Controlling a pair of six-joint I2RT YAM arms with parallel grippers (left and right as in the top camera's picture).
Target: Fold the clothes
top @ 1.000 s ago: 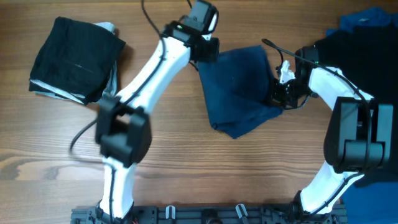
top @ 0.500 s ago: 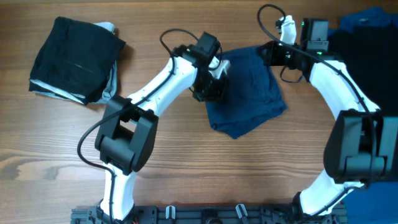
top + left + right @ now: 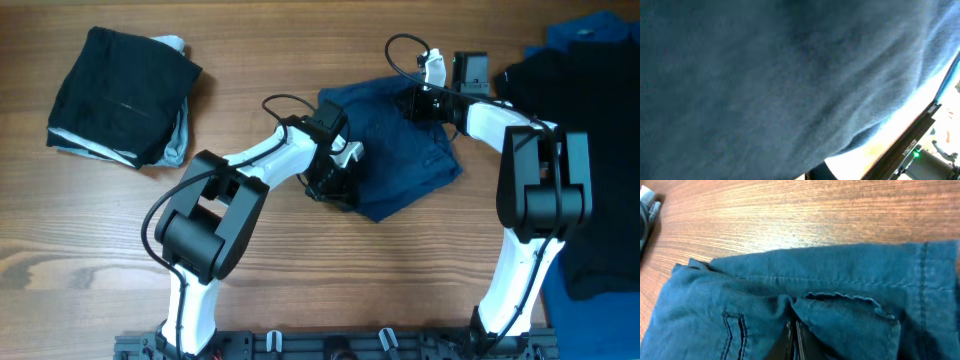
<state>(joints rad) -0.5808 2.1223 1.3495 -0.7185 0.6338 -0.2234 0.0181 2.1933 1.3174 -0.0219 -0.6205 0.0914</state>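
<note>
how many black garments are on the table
2: a folded black garment at the upper left, and a spread black garment along the right edge. Others may be hidden underneath.

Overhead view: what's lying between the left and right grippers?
Only the dark navy-blue cloth shorts, seen in the overhead view: the left gripper sits at their left edge, the right gripper at their top edge.

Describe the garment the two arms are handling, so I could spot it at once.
Look at the middle of the wooden table, between the left arm and the right arm. There lies the dark navy garment, crumpled, with stitched seams. It is duller than the bright blue cloth in the far right corner, and bluer than the black pile at left and the black garment at right.
</note>
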